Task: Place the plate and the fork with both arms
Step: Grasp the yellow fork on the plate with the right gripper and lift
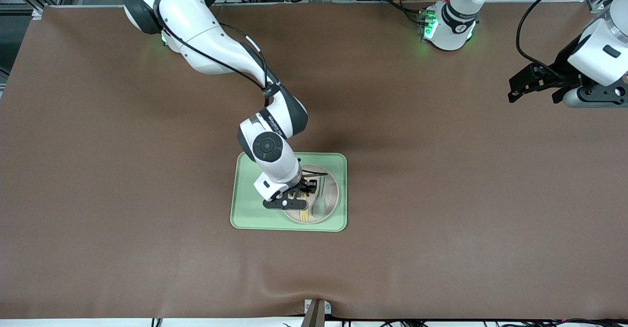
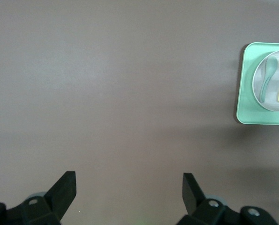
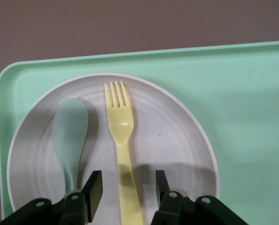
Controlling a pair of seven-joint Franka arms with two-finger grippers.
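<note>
On the green tray (image 1: pixel 289 223) at mid-bench, the plate (image 3: pixel 177 136) carries the fork (image 3: pixel 121 136) beside a spoon (image 3: pixel 69 133). The right tool (image 3: pixel 129 187) straddles the fork's handle, fingers apart, not yet gripping; squeezing squarely across the handle should prevent twisting. The left tool (image 2: pixel 129 187) waits open over bare bench.
</note>
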